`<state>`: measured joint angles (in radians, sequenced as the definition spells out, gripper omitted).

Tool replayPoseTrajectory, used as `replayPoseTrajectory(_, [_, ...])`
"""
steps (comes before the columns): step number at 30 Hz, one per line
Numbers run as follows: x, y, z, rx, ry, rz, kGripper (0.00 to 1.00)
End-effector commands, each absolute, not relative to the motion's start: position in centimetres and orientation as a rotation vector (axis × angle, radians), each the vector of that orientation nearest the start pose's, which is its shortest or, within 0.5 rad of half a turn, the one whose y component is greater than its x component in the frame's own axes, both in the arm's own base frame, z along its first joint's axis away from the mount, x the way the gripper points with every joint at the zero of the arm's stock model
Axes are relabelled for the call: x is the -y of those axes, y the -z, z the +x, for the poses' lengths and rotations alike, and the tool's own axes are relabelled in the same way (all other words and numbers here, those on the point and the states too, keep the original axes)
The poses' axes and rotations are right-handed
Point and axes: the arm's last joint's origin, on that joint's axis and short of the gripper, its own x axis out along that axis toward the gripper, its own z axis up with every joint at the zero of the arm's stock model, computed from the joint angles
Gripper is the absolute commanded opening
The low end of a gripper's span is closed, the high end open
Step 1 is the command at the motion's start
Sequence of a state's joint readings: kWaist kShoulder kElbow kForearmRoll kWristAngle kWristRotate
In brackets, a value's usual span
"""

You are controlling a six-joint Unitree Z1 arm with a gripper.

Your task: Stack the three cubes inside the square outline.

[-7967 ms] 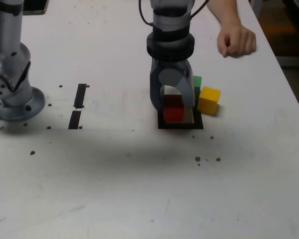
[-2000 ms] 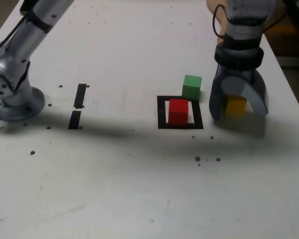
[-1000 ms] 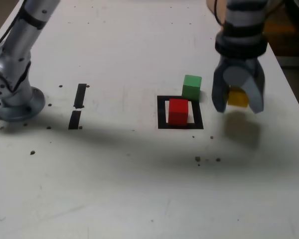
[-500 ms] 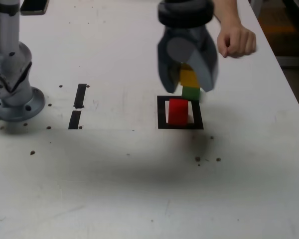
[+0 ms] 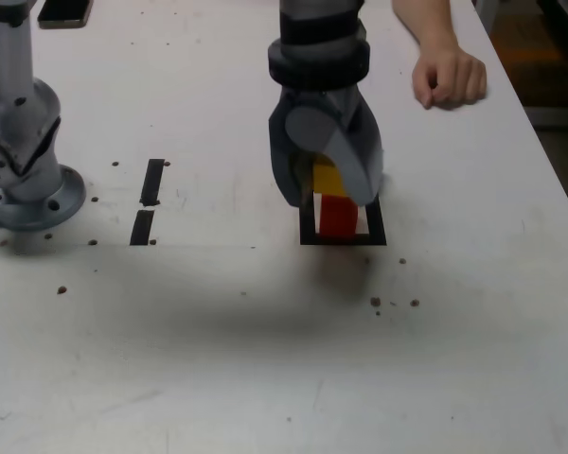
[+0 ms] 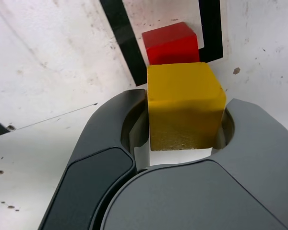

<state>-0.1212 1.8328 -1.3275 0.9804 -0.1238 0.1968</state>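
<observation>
Gripper (image 5: 324,191) is clamped on the yellow cube (image 6: 185,108), one finger at each side of it, in the middle of the exterior view. Just below the yellow cube in this view, the red cube (image 5: 339,218) sits inside the square outline (image 5: 377,227). Farther from the camera, at the upper right of the exterior view, a person's closed hand (image 5: 449,78) rests on the table (image 5: 218,331). At upper left lies a dark phone-like object (image 5: 64,11).

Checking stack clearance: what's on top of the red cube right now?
Gripper holds the yellow cube near the red cube, partly covering it. Whether they touch can't be told; the overlapped part is hidden.
</observation>
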Motion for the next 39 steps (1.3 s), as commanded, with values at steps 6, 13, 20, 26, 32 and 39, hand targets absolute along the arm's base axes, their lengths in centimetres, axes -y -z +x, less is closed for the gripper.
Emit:
replayPoseTrajectory(6, [4.6, -25.6, 32.1, -1.471, 0.358, 0.146, 0.05])
replayPoseTrajectory(13, [4.6, -24.8, 32.1, -1.475, 0.365, 0.138, 0.16])
replayPoseTrajectory(20, [4.3, -24.6, 32.2, -1.469, 0.356, 0.137, 0.22])
replayPoseTrajectory(26, [4.0, -24.5, 32.3, -1.466, 0.345, 0.142, 0.31])
replayPoseTrajectory(32, [3.9, -24.4, 32.3, -1.471, 0.337, 0.148, 0.38])
replayPoseTrajectory(39, [3.9, -24.4, 32.2, -1.472, 0.336, 0.152, 0.71])
